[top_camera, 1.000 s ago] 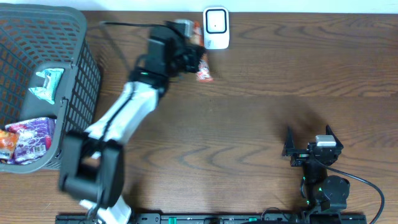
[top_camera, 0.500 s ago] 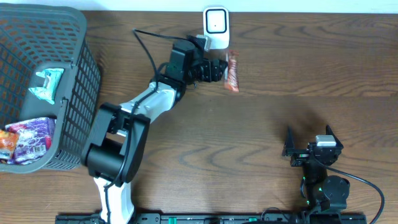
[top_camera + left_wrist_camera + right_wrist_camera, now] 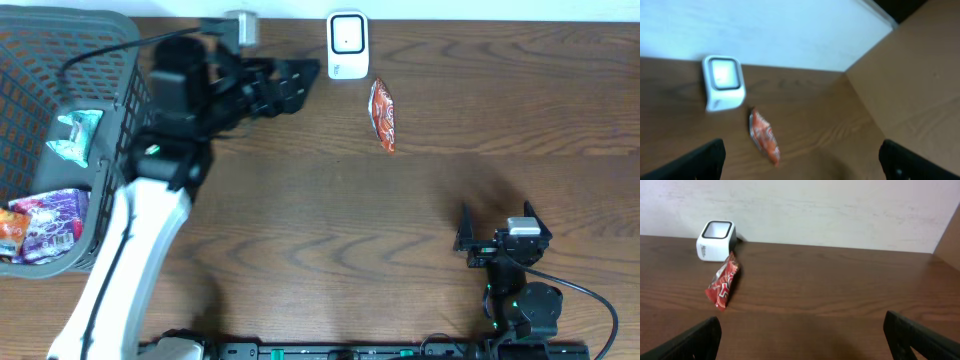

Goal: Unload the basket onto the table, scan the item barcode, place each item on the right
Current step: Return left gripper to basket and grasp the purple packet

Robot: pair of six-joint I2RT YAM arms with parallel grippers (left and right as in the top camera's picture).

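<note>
Now that the left gripper [image 3: 296, 80] has let go, the packet [image 3: 382, 113] lies loose and flat on the table [image 3: 300, 200], just beside the scanner [image 3: 347, 45], off its lower right corner; whether it touches the casing cannot be told. Left gripper: fingers spread wide, nothing between them. A second ago they were shut on the packet close to the scanner, and half a second ago they were still shut on it. Left arm: drawn back toward the basket [image 3: 120, 60], blurred with motion, well clear of the packet. Right gripper [image 3: 497, 238]: fingers apart, empty, at the near right of the table, unmoved through all three overhead pictures. Scanner: white, at the far edge, window on its upper face, nothing held over it. Basket: far left, more packets inside. Judgement: the release beside the scanner suggests this packet's pass is over and it has been set aside as done. No picture shows whether the barcode read. The arm's retreat toward the basket points to fetching another item.
</note>
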